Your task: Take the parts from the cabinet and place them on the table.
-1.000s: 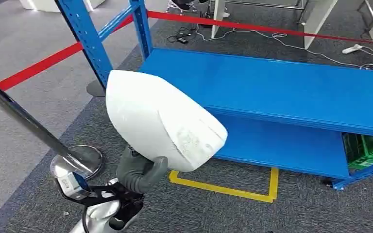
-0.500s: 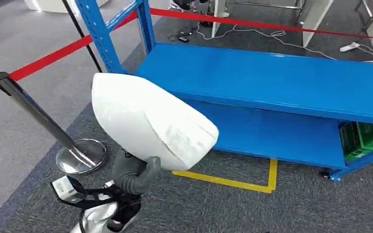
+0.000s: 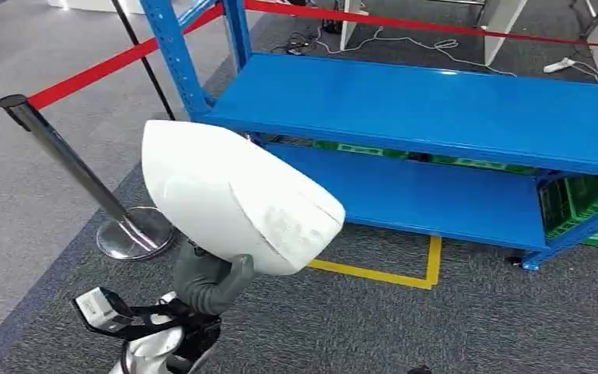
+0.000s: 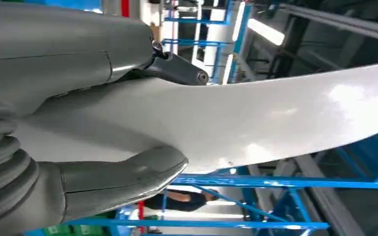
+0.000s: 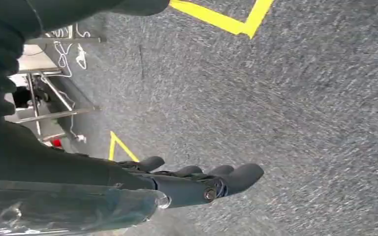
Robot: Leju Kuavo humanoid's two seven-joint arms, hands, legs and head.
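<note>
While left hand [image 3: 206, 282] clamps white part [image 3: 233, 199] from beneath, lifted near blue shelving [image 3: 436, 109] for carrying to table; right hand [image 5: 202, 184] hangs over carpet, fingers straight, holding nothing.

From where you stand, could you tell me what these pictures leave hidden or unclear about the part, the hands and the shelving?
- Left hand: head view, the white part it holds covers its fingers.
- White part: left wrist view, its far end runs off the picture's edge.
- Right hand: right wrist view, dark and hanging over the carpet; it holds nothing.
- Green crates: head view, the blue rack hides most; contents unseen.
</note>
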